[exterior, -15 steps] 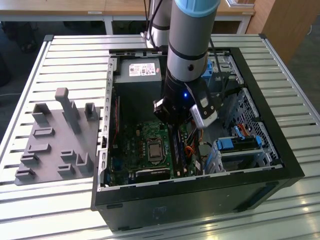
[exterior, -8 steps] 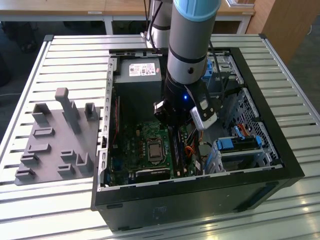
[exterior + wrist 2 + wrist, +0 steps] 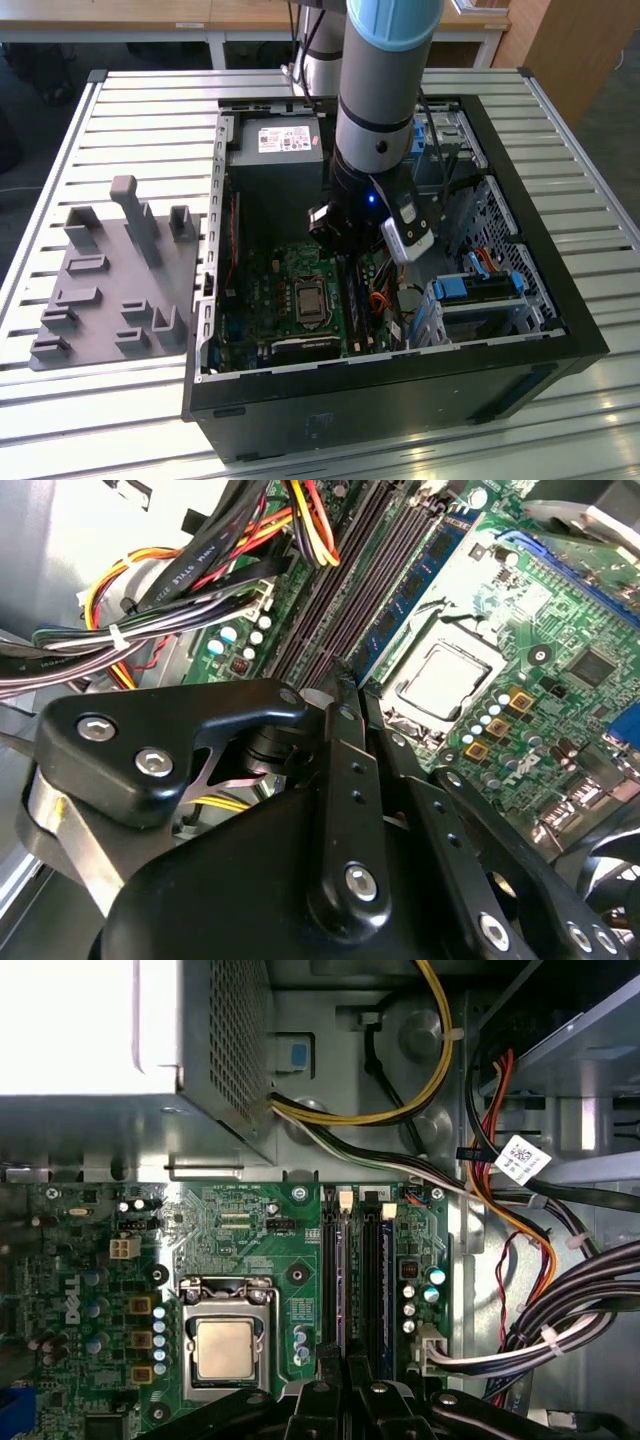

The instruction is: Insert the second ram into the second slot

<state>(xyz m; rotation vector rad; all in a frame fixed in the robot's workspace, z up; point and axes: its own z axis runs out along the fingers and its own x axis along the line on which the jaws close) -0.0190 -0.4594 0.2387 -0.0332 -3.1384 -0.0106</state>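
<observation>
Inside computer case (image 3: 560, 300), motherboard (image 3: 270, 300), tool (image 3: 347, 1372) above

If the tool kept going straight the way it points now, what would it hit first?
Most likely the black memory slots on the motherboard: in both wrist views the tool points at their near end. How far above them it sits is unclear.

Arm (image 3: 378, 90) near-vertical, wrist low. Tool (image 3: 345, 1365) points straight down, black fingers (image 3: 345, 780) pressed close together, almost no gap.
</observation>
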